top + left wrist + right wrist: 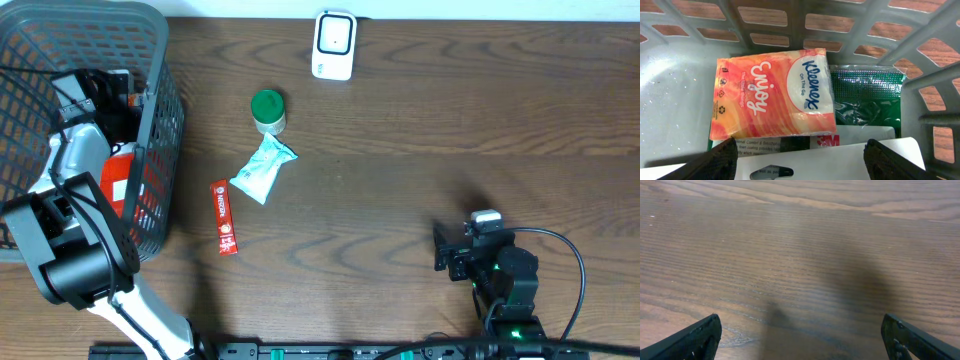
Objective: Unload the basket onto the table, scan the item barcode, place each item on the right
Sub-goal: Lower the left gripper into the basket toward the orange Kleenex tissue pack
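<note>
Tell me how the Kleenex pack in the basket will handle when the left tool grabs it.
The Kleenex pack is probably soft and light, a film-wrapped tissue packet, so it should squash under a pinch. Its glossy film may be slippery. Lying flat on other packages in the basket, it is unlikely to roll.

Wooden table (420,120) carries a basket (165,110) around the left fingers (722,160). Well left of the right fingers (700,337) lie a scanner (333,45), jar (267,110), pouch (262,170) and red packet (224,217).

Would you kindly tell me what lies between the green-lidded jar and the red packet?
A crumpled pale wrapper lies between the green-lidded jar and the red packet, as the overhead view shows.
</note>
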Robot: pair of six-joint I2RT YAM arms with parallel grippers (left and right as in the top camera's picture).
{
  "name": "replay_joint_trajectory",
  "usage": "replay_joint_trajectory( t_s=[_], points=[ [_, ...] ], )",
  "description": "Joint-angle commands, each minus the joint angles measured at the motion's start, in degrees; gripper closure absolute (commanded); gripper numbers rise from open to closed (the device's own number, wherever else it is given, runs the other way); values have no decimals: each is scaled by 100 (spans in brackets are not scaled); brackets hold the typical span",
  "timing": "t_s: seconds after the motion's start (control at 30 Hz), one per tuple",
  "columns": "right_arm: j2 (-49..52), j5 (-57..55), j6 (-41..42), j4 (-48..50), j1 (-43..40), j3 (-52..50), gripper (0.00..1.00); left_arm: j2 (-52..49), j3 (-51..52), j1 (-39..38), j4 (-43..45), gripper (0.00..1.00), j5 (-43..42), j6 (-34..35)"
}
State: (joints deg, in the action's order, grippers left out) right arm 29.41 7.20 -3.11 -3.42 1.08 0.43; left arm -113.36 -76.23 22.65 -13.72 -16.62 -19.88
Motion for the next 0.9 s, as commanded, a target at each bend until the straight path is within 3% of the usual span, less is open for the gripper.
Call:
replay_joint_trajectory(
  t_s=[0.0,0.67,0.87],
  points=[
    [11,-96,94,-9,42,-9,1,116,-168,-4,-11,19,-46,-264],
    [11,-92,98,-31,42,-9,1,-240,-168,31,420,19,-24,-339],
    [11,-92,442,-31,42,-9,1,-120,-170,42,544,19,-28,293]
  ],
)
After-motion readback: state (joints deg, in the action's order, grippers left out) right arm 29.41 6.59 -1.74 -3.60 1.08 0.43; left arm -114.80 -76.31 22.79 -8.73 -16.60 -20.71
